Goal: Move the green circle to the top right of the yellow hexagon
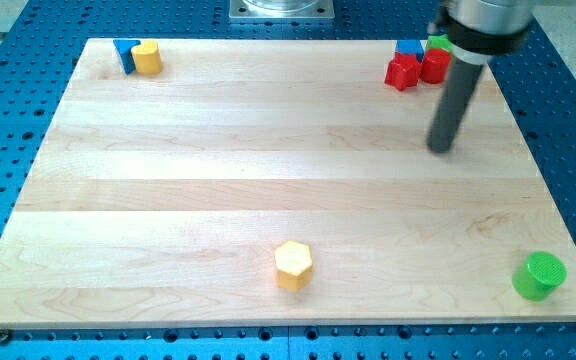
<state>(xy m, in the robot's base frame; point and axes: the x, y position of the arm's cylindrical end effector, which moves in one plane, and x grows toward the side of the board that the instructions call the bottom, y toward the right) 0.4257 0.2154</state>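
Observation:
The green circle (539, 275) sits near the board's bottom right corner. The yellow hexagon (293, 265) sits at the bottom centre, well to the left of the green circle. My tip (440, 148) is in the upper right part of the board, far above the green circle and up and to the right of the hexagon. It touches no block.
Two red blocks (417, 69), a blue block (409, 47) and a green block (438, 43) cluster at the top right, just above my tip. A yellow cylinder (147, 58) and a blue block (125, 53) sit at the top left. The wooden board (268, 170) lies on a blue perforated table.

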